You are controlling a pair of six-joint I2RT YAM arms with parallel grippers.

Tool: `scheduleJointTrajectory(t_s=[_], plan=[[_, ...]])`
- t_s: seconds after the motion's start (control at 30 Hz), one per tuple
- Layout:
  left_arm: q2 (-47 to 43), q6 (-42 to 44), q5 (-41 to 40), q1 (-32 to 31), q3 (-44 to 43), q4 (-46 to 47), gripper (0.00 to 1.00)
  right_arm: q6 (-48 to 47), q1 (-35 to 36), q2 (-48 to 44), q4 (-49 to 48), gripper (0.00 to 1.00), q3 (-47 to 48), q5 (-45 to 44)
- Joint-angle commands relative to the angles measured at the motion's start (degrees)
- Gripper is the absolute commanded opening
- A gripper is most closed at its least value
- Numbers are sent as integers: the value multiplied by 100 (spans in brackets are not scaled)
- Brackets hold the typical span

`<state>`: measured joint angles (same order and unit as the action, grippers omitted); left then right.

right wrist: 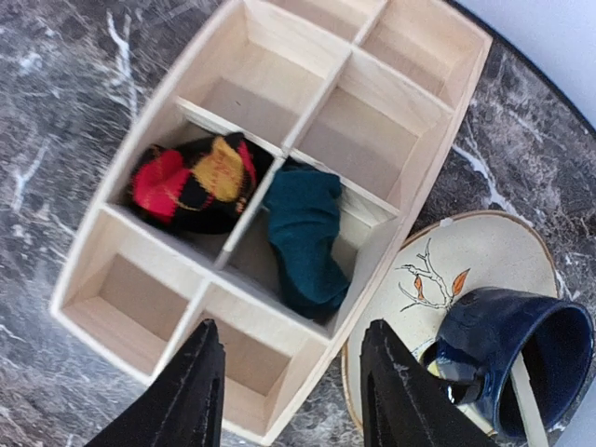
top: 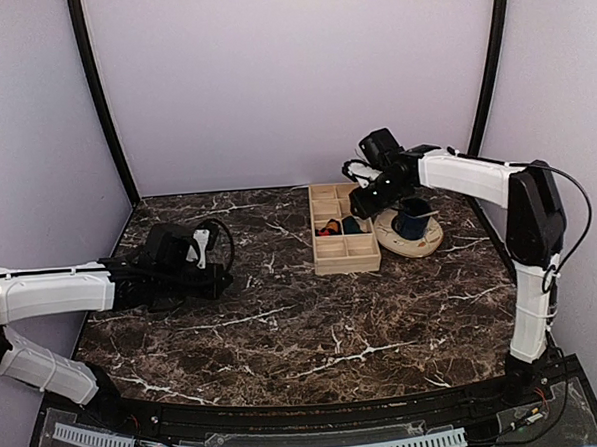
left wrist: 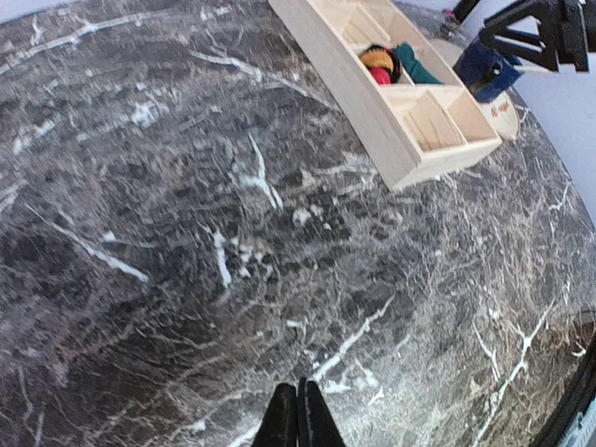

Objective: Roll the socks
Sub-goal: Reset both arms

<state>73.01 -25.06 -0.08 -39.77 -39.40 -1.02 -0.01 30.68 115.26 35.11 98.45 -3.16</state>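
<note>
Two socks lie bundled in neighbouring middle compartments of a light wooden divided box [right wrist: 368, 284] [top: 345, 253]. The black sock with red and orange diamonds [right wrist: 194, 182] [left wrist: 378, 64] fills the left cell. The teal green sock [right wrist: 304, 233] [left wrist: 415, 65] fills the right cell. My right gripper [right wrist: 291, 346] [top: 365, 202] hangs open above the box's near right corner, with nothing between its fingers. Far to the left, my left gripper [left wrist: 300, 402] [top: 221, 279] is shut and empty, low over bare marble.
A dark blue mug [right wrist: 517, 349] [top: 413, 217] with a spoon sits on a cream plate [right wrist: 461, 261] with a leaf drawing, just right of the box. The other box compartments hold nothing. Purple walls close in the dark marble table [top: 304, 323].
</note>
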Motion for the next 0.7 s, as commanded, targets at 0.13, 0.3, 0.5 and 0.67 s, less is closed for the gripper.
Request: scheduleJointTrajectory(t_s=[0.13, 0.3, 0.5, 0.67], plan=[[-772, 970, -1769, 37, 77, 1160, 32, 776, 269, -2230, -2308, 100, -2309, -878], [-807, 1846, -2465, 124, 128, 1713, 59, 1243, 278, -3577, -3003, 100, -3749, -1766], [-685, 2619, -2566, 414, 257, 2585, 68, 1768, 277, -4610, -2879, 100, -4646, -2872], [-537, 2927, -2240, 1003, 443, 3088, 69, 2056, 277, -5298, -2669, 100, -5146, -3402]])
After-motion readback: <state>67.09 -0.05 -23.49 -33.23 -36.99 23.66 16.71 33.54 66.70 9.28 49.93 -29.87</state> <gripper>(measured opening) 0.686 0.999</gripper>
